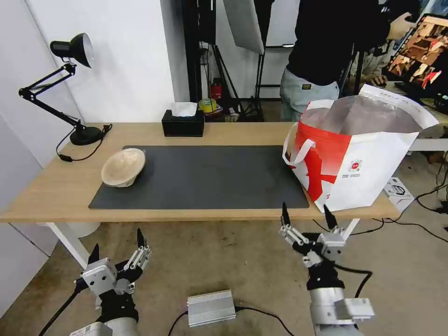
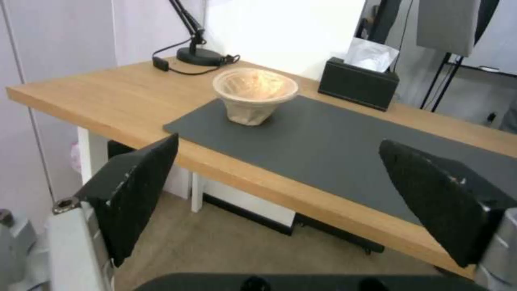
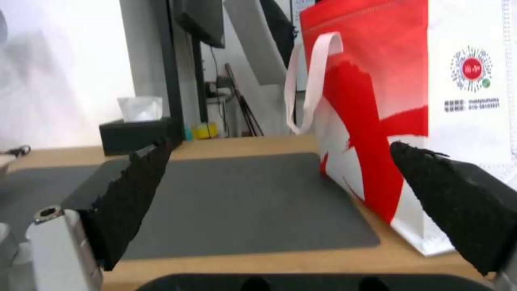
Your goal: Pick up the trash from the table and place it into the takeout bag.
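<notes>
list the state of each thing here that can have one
pulp bowl: upright, on the mat's left edge
takeout bag: upright, mouth open
tissue box: tissue sticking out
desk lamp: unlit
left gripper: open, in front of table edge
right gripper: open, near the bag

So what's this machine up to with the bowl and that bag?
It is clearing trash into the bag, but holds nothing right now. Both tools, left and right, hang open in front of the table. One beige bowl sits on the mat's left end; the bag stands open at the right end.
</notes>
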Tool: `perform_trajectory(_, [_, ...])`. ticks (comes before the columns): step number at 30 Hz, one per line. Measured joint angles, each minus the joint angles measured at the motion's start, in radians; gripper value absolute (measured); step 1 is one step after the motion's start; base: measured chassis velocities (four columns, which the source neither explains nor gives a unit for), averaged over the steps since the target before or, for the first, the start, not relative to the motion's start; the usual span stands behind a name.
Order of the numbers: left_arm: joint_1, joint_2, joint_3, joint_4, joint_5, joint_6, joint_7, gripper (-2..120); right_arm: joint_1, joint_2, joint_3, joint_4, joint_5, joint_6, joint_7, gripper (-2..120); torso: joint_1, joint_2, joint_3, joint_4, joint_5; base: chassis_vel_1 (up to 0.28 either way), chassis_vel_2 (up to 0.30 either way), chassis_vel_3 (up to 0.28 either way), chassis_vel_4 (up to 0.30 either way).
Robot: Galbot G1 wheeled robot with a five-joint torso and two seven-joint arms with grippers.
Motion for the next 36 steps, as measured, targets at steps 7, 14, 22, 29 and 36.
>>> perform_trajectory(7, [0.004, -0.005, 0.0, 0.0, 0.004, -0.005, 0.0, 100, -0.035, 0.023, -0.029, -0.01, -0.062, -0.005, 0.016, 100, 0.0, 0.0, 0.0, 0.0, 0.0, 0.0, 0.0, 0.0, 0.0])
perform_trajectory(14, [0.006, -0.006, 0.0, 0.0, 0.005, -0.005, 0.0, 100, -0.043, 0.033, -0.041, -0.015, -0.081, -0.008, 0.017, 100, 0.0, 0.0, 0.0, 0.0, 0.0, 0.0, 0.0, 0.0, 0.0])
perform_trajectory(22, [0.007, 0.001, -0.003, 0.0, 0.005, -0.006, 0.0, 100, -0.032, 0.037, -0.038, -0.015, -0.084, -0.009, 0.017, 100, 0.0, 0.0, 0.0, 0.0, 0.0, 0.0, 0.0, 0.0, 0.0])
perform_trajectory(29, [0.008, 0.004, -0.003, 0.0, 0.004, -0.006, 0.0, 100, -0.025, 0.038, -0.031, -0.01, -0.089, -0.008, 0.017, 100, 0.0, 0.0, 0.0, 0.0, 0.0, 0.0, 0.0, 0.0, 0.0])
perform_trajectory(36, [0.008, 0.004, -0.003, 0.0, 0.004, -0.006, 0.0, 100, -0.024, 0.042, -0.025, -0.004, -0.101, -0.004, 0.018, 100, 0.0, 0.0, 0.0, 0.0, 0.0, 0.0, 0.0, 0.0, 0.0])
